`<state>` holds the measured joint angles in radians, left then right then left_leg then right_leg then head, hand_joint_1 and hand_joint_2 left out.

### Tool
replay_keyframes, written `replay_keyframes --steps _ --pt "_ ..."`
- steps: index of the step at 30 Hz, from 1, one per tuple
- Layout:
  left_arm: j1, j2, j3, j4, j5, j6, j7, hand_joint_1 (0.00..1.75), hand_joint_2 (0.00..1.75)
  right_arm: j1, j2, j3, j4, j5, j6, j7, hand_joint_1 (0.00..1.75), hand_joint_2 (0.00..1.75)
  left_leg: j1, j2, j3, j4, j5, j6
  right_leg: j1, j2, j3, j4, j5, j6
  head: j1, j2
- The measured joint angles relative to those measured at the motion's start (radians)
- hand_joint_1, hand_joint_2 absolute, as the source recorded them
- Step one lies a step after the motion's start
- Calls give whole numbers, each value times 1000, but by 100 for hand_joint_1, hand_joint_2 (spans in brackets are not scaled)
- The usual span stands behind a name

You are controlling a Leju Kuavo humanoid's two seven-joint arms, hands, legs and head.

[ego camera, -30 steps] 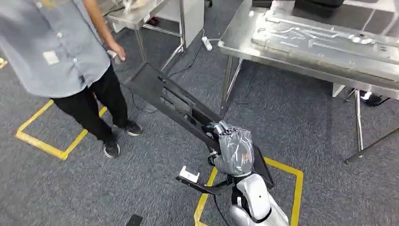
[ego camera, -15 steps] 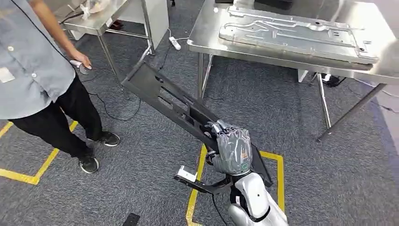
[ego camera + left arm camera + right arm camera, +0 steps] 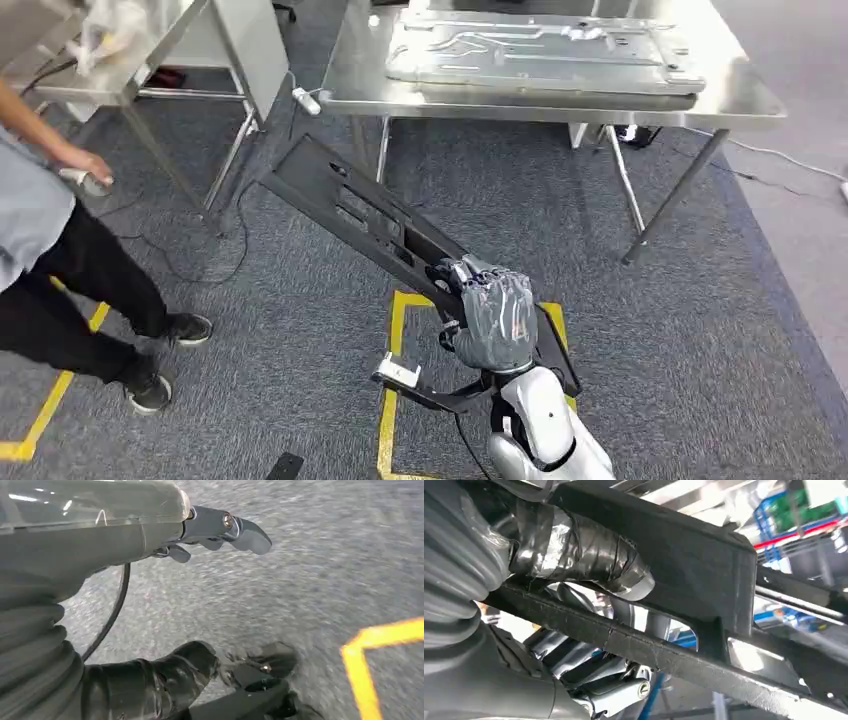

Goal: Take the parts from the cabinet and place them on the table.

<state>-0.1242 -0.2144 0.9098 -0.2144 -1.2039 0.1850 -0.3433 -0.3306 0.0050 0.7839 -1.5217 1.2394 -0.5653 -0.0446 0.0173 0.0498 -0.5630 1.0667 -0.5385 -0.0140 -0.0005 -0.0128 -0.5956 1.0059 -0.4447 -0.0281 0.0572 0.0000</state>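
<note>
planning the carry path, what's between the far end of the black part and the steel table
In the head view, grey carpet, a black cable and a table leg lie between the black part, held by the right hand, and the steel table.

Right hand (image 3: 490, 318) raised ahead of the silver forearm, fingers clamped on a long black part (image 3: 350, 207), left hand (image 3: 150, 530) hanging, holding nothing, fingers apart

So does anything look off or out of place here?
Two small things. The right hand carries the long black part tilted, its far end angled up toward the steel table. A white power strip lies on the carpet by the table legs.
</note>
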Motion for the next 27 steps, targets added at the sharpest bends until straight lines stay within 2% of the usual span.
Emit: replay_keyframes --steps 1,2,3,4,5,7,8,9,12,13,14,15,16,17,18,19,20,21,23,24,27 --pt "1 0 0 0 0 0 0 0 175 -3 1 0 0 0 0 0 175 175 1 -27 -37 77 -40 -2 -1 10 -1 0 1 -2 -2 0" --pt "2 0 0 0 0 0 2 0 175 -2 1 1 0 1 1 -2 175 175 1 -39 -83 167 -77 -4 1 21 0 1 -1 -4 -3 0" --pt "3 1 0 0 -1 0 2 0 175 -2 1 2 1 1 2 -3 175 175 1 -42 -118 231 -94 -5 3 28 0 2 -2 -6 -3 0" --pt "4 1 0 0 -2 0 3 0 175 -1 1 2 2 1 3 -4 175 175 1 -42 -141 261 -87 -5 4 40 0 4 -3 -8 -3 0" --pt "6 1 0 0 -3 0 4 0 175 -1 1 3 3 1 5 -6 175 175 1 -42 -138 236 -55 -4 5 50 1 8 -6 -8 -3 0" --pt "3 1 0 0 -5 0 4 0 175 -2 1 3 2 1 6 -8 175 175 1 -44 -76 76 47 2 5 63 4 19 -15 -3 -3 0" --pt "2 1 0 0 -7 0 4 0 175 -2 1 3 2 1 5 -9 175 175 1 -50 -42 -12 84 7 5 66 5 26 -21 0 -3 0" --pt "2 2 0 0 -8 0 5 0 175 -3 1 3 3 2 6 -10 175 175 -4 -61 -33 -25 65 10 10 67 -1 30 -25 5 -2 0" --pt "-2 2 -1 0 -11 -2 6 0 175 -3 0 6 3 23 6 -15 175 175 -8 -58 -35 -31 73 24 4 70 -5 30 -23 17 -2 0" --pt "-2 2 -1 0 -11 -6 6 0 175 -4 0 7 3 36 5 -15 175 175 -6 -57 -34 -37 77 29 7 71 -5 30 -24 24 -2 0" --pt "-3 2 -2 0 -12 -13 4 0 175 -5 0 7 3 48 4 -14 175 175 1 -52 -29 -45 82 38 5 60 -8 40 -34 29 -3 0" --pt "-5 2 -4 0 -12 -20 -1 0 175 -8 0 8 3 54 3 -14 175 175 2 -52 -29 -47 82 44 7 42 -23 73 -59 35 2 0" --pt "-6 2 -7 0 -13 -27 -3 0 175 -13 0 10 3 57 3 -14 175 175 2 -50 -29 -47 82 46 3 32 -53 137 -95 40 2 0" --pt "-5 2 -10 0 -14 -32 -4 0 175 -14 0 13 3 60 3 -14 175 175 2 -47 -29 -47 81 47 -2 26 -95 225 -134 45 2 0" --pt "-4 2 -11 0 -15 -36 -4 0 175 -13 0 14 3 60 3 -14 175 175 2 -44 -30 -47 80 47 -5 24 -129 290 -157 49 1 0" --pt "-2 2 -14 0 -15 -38 -4 0 175 -13 0 16 6 60 3 -14 175 175 2 -40 -30 -47 80 47 -9 23 -153 332 -162 52 2 0" --pt "-1 2 -15 0 -14 -39 -5 0 175 -13 0 16 8 60 3 -14 175 175 2 -39 -29 -47 79 46 -12 21 -152 325 -145 54 2 0" --pt "-2 2 -16 0 -14 -40 -7 0 175 -13 -1 16 10 60 3 -13 175 175 2 -38 -28 -46 78 45 -15 18 -124 265 -102 54 1 0" --pt "-4 2 -19 0 -14 -40 -8 0 175 -15 -1 17 10 60 3 -13 175 175 3 -38 -22 -46 74 39 -16 9 -30 80 -13 48 2 0" --pt "-4 2 -20 0 -14 -40 -8 0 175 -19 -1 18 11 62 3 -13 175 175 -1 -37 -21 -46 73 33 -10 -1 -5 34 -29 44 1 0" --pt "-5 2 -21 0 -14 -40 -8 0 175 -22 -1 18 13 64 4 -11 175 175 -2 -34 -21 -50 74 14 -1 8 -10 29 -24 34 0 0"
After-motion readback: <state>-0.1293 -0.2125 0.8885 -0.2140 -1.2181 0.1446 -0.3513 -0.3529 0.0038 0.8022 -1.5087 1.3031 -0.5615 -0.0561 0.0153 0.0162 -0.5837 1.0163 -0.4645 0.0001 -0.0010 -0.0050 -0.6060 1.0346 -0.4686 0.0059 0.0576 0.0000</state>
